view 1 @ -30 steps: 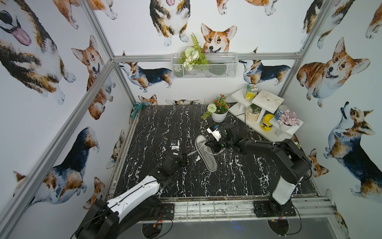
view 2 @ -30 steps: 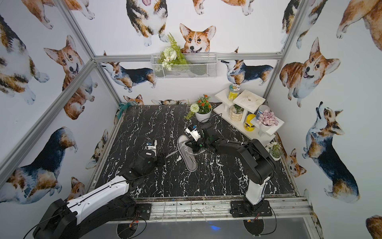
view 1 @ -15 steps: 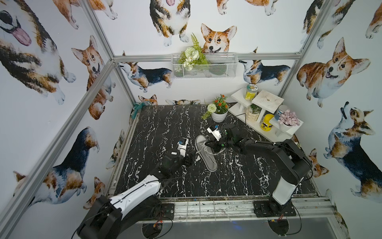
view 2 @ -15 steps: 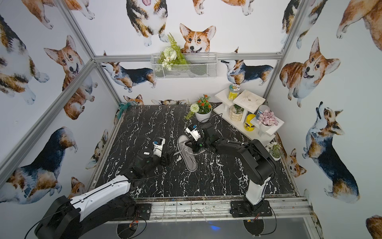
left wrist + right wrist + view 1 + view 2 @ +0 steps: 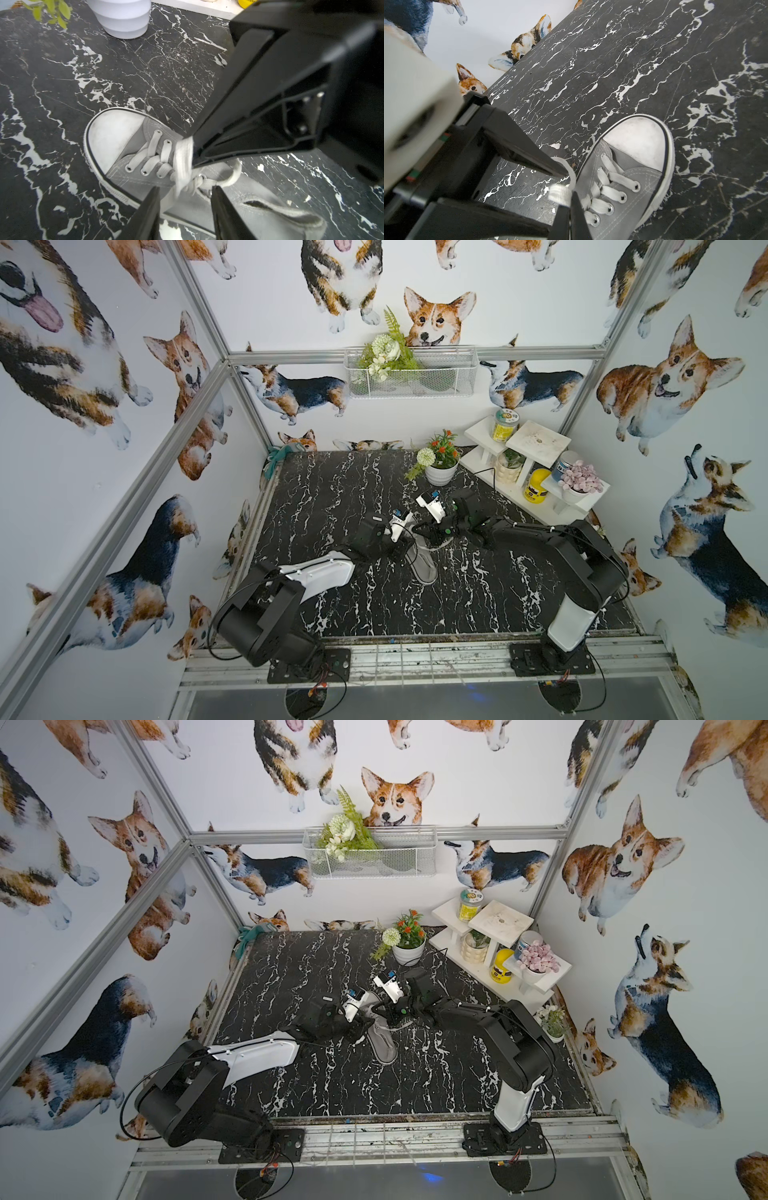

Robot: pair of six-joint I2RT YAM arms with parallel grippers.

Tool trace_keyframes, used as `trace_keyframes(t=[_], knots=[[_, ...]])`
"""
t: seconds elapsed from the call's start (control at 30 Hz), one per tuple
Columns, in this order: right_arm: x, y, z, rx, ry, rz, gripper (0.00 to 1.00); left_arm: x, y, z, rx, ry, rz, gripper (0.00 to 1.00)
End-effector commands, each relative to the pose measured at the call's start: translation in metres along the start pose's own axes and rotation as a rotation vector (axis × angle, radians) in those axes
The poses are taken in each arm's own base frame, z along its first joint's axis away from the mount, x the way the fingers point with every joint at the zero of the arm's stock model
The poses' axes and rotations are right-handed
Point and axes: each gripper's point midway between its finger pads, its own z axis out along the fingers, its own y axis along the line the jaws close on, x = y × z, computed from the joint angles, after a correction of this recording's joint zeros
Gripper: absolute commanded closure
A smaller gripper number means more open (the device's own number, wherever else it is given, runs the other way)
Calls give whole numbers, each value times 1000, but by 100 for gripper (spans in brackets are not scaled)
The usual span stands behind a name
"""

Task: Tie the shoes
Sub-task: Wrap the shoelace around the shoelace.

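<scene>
Right tool [image 5: 194, 153], from 3 o'clock, clamps the lace [image 5: 182, 164] above the shoe [image 5: 112, 137]; my left tool [image 5: 185, 191], jaws apart, straddles it to pinch.

The left arm [image 5: 320, 572] and right arm [image 5: 536, 535] are reaching toward the middle, tips nearly meeting. The left gripper [image 5: 185, 197] is hovering with its jaws apart, and the right gripper [image 5: 194, 149] is pinching a lace [image 5: 182, 164].

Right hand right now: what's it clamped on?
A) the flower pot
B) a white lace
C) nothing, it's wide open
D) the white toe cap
B: in the left wrist view the right hand has its fingers closed together on a strip of white lace that runs down to the shoe.
</scene>
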Motion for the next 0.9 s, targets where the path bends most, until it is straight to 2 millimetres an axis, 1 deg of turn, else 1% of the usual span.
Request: trace_keyframes(t=[0.0,0.07,0.2,0.27,0.4,0.5,0.73,0.87], knots=[[-2,3,0,-18,-4,5,100,-9,-4,4,35,-29,29,66],[-1,2,1,-17,-3,4,100,-8,-4,5,36,-23,27,70],[-1,2,1,-16,1,5,100,-5,2,5,17,-13,25,72],[-1,2,1,-16,1,5,100,-6,1,4,20,-16,23,71],[0,1,1,-13,5,6,100,-9,1,0,22,-24,21,66],[0,1,1,-9,5,4,100,-9,2,-2,21,-28,19,67],[0,2,0,-10,4,5,100,-4,5,4,23,-12,7,84],[1,2,-1,-9,6,4,100,-3,6,2,27,-17,-4,94]])
